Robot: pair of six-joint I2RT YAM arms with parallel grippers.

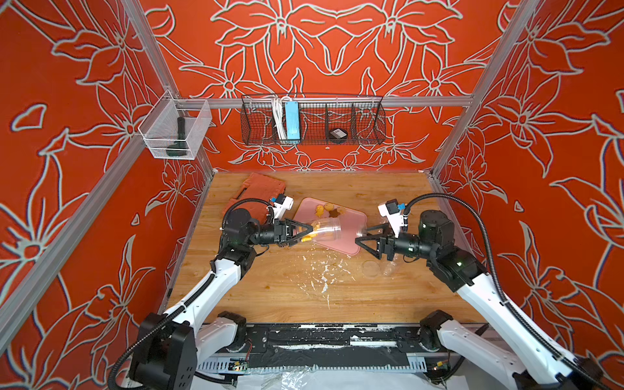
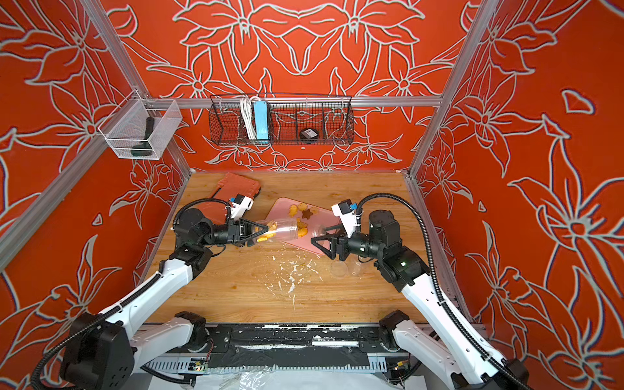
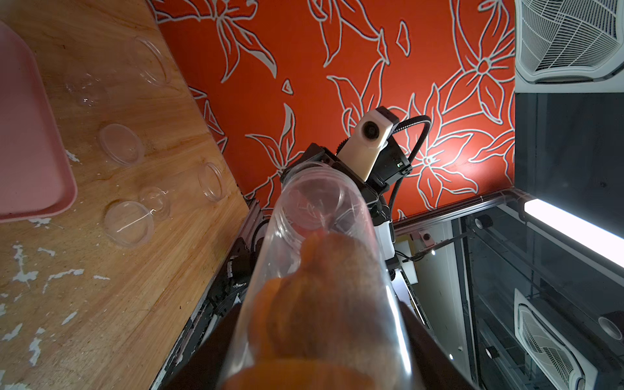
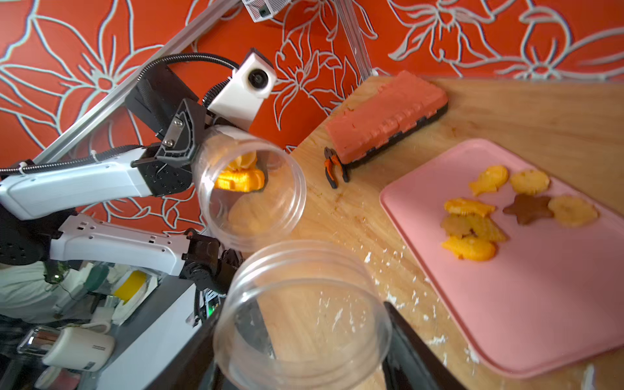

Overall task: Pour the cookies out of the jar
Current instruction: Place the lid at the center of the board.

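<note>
Mid-pour, the left gripper [image 1: 309, 233] is clenching the jar [image 1: 326, 230] sideways over the pink tray's [image 1: 351, 219] edge, cookies [image 4: 241, 177] lodging at its base and likely needing a steeper tilt; the right gripper [image 1: 361, 235] is grasping an empty jar [image 4: 304, 287].

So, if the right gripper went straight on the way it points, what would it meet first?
Probably the open mouth of the cookie jar in the left gripper, touched first by the empty jar the right gripper carries; depth is unclear.

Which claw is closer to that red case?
Left. The left gripper, holding the jar, is just in front of the red case; the right gripper is at the pink tray's right edge.
</note>
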